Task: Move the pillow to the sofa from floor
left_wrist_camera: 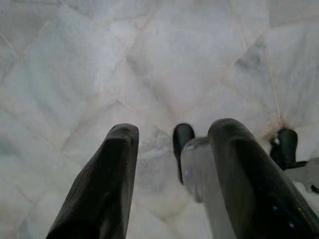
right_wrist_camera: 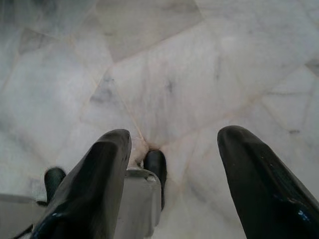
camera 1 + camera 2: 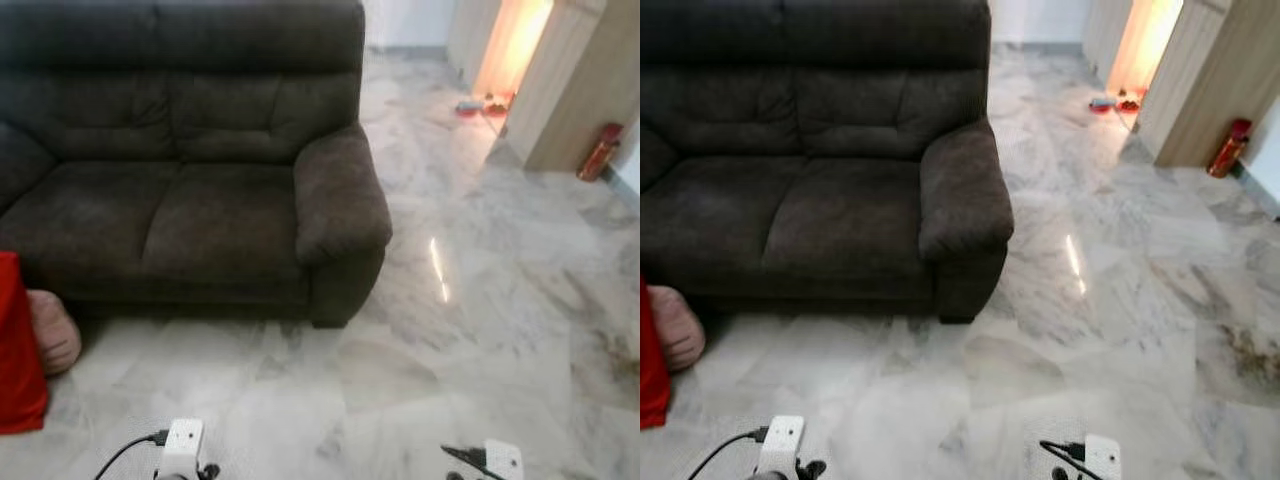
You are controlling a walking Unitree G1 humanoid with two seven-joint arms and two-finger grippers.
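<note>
The pink pillow [image 3: 52, 330] is lying on the marble floor [image 3: 480, 330], touching the front left corner of the dark sofa [image 3: 190, 160], beside something red [image 3: 18, 350]. The left gripper [image 1: 172, 149] and right gripper [image 2: 172, 149] are both hanging over the floor, fingers spread wide and gripping nothing.

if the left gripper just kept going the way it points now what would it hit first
Most likely the marble floor. The left gripper hangs open, pointing down at bare tiles with nothing between its fingers; the robot's own foot sits just beside that line, so depth is uncertain.
</note>
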